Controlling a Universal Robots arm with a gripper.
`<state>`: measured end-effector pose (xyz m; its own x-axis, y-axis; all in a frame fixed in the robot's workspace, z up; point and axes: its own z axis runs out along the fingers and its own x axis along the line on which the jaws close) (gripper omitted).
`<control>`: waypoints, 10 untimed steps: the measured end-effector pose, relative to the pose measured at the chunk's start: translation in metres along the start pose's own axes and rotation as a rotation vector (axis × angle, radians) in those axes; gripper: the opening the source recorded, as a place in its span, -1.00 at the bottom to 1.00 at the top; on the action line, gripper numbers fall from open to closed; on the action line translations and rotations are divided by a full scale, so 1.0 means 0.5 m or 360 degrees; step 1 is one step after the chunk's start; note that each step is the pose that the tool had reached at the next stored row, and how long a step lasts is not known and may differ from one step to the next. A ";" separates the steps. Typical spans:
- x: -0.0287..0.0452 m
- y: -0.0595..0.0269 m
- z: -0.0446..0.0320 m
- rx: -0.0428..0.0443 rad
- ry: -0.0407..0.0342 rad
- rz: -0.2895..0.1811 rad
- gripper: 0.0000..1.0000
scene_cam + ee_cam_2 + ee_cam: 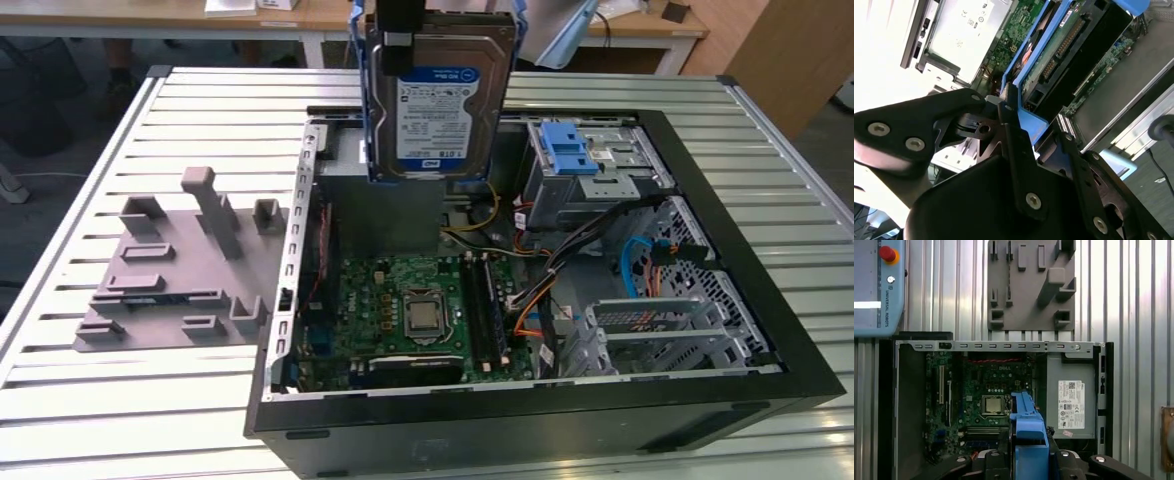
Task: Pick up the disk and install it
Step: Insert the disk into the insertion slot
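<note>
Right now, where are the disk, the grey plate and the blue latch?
disk (435,110): exterior view, on its label.
grey plate (140,325): exterior view, on its flat base.
blue latch (569,150): exterior view, on its middle.

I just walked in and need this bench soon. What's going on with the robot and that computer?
The arm's gripper is shut on the disk and holds it upright in the air above the open computer case. The disk is not yet seated anywhere inside the case. The grey holder plate lies on the slatted table, beside the case on the exterior view's left.
</note>
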<state>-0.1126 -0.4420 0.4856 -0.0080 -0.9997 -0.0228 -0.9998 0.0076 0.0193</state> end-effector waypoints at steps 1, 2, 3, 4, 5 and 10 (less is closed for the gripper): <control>0.000 -0.002 0.000 0.0000 0.0000 0.0000 -0.27; 0.000 -0.004 0.000 0.0000 0.0000 0.0000 -0.27; 0.000 -0.005 0.001 0.0000 0.0000 0.0000 -0.27; 0.001 -0.006 0.001 0.0000 0.0000 0.0000 -0.27; 0.001 -0.007 0.001 0.0000 0.0000 0.0000 -0.27; 0.010 -0.011 0.002 0.0000 0.0000 0.0000 -0.27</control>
<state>-0.1072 -0.4467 0.4844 -0.0080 -0.9997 -0.0227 -0.9998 0.0075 0.0194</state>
